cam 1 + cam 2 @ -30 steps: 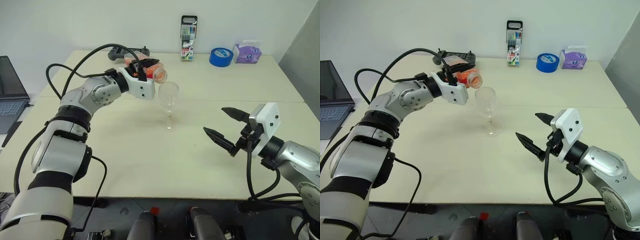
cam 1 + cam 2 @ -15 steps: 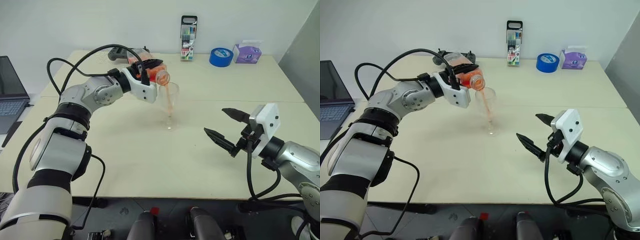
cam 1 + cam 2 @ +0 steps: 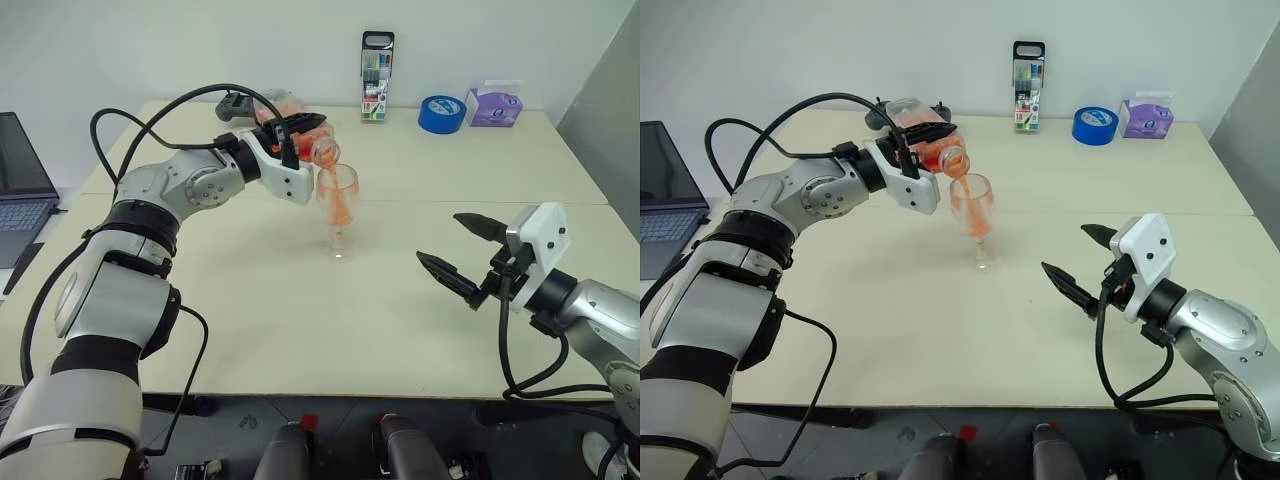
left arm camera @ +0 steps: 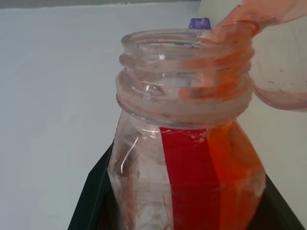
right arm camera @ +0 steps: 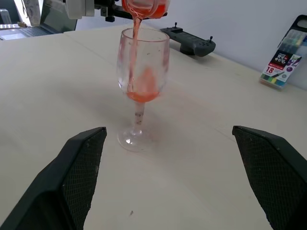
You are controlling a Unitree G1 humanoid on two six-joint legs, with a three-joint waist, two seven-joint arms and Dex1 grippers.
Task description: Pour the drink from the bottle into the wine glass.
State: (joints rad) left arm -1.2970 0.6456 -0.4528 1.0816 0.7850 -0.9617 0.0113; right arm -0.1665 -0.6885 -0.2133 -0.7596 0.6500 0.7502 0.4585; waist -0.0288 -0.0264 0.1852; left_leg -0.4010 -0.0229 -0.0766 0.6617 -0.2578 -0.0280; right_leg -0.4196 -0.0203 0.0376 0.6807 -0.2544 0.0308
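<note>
1. Pouring is under way: my left end effector (image 3: 297,126) is clamped on the bottle (image 3: 300,133), which is tipped mouth-down over the wine glass (image 3: 338,205), its open neck just above the rim on the 10 o'clock side.
2. Cap is off; the bare threaded neck shows in the left wrist view, with the drink (image 4: 235,158) running along one side of the bottle and out over the lip.
3. A thin orange-red stream falls down the inside of the bowl; a shallow pool sits at the bottom, well short of half full.
4. Glass stands upright on the table (image 3: 400,330), near its middle, foot flat, untouched by either end effector.
5. My right end effector (image 3: 462,254) hangs spread wide and empty at about 4 o'clock from the glass, well apart from it.
6. Judgement: roughly the first part of the pour is done. Left to do: empty more of the bottle, then right it.
7. No spill visible on the table around the foot.
</note>
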